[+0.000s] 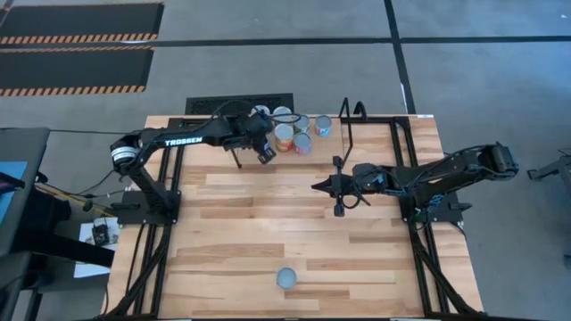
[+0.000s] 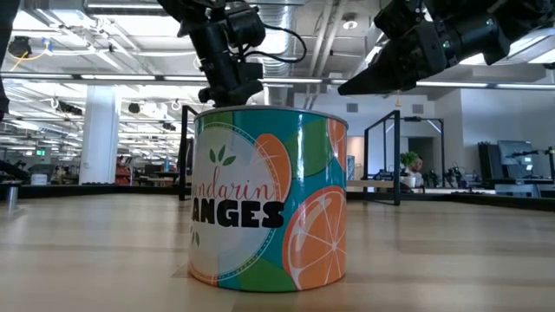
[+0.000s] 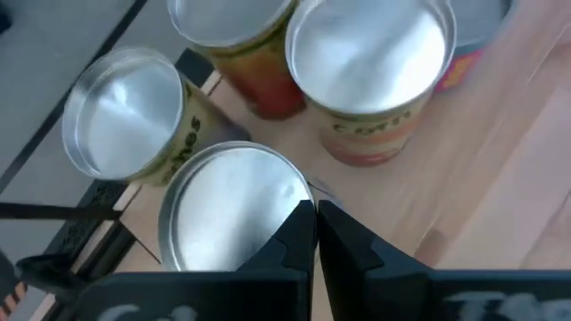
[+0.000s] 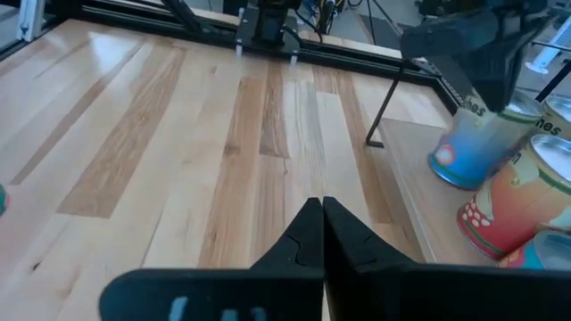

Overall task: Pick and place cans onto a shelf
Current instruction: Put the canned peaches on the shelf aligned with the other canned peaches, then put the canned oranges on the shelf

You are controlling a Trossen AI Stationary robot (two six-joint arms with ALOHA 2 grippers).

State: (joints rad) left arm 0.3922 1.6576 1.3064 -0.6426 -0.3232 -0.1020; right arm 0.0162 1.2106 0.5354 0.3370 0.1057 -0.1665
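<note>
Several cans stand upright in a cluster (image 1: pixel 293 130) on the light-wood shelf (image 1: pixel 325 150), whose black wire frames rise at both ends, at the table's far side. My left gripper (image 1: pixel 266 153) is shut and hovers over the cluster's near-left side; in the left wrist view (image 3: pixel 316 223) its tips stand above the silvery top of one can (image 3: pixel 227 205). One teal-and-orange can (image 1: pixel 286 278) stands alone near the table's near edge and fills the low view (image 2: pixel 269 199). My right gripper (image 1: pixel 317 187) is shut and empty above the table's middle. My left gripper's shut fingertips (image 3: pixel 299 227) point down over the rim of one can's top (image 3: pixel 268 169). I cannot tell whether they touch it.
The shelf's black wire end frame (image 1: pixel 346 134) rises just beyond my right gripper. Bare plank table (image 4: pixel 178 152) lies between the shelf and the lone can. The right wrist view shows cans (image 4: pixel 500 187) on the shelf board and my left arm (image 4: pixel 473 45) above them.
</note>
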